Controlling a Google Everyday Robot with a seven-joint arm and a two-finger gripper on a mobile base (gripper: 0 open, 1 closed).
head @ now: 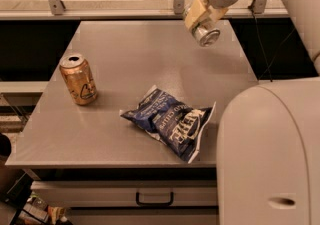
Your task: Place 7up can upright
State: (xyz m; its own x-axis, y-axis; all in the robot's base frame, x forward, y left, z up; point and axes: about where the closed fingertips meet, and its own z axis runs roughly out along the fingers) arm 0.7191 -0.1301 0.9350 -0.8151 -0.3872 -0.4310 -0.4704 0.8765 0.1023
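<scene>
counting in the camera view: two cans, one chip bag, one table (150,59). the gripper (203,23) is clamped on the 7up can (208,36), held tilted over the table's far right part, its silver round end toward the camera. the orange-gold can (78,80) stands upright at left; the blue chip bag (170,121) lies near the front edge.

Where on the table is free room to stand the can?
Widest bare patch: far middle of the table, between the orange can and the gripper holding the 7up can over the far right. Crowded: front right, around the chip bag.
</scene>
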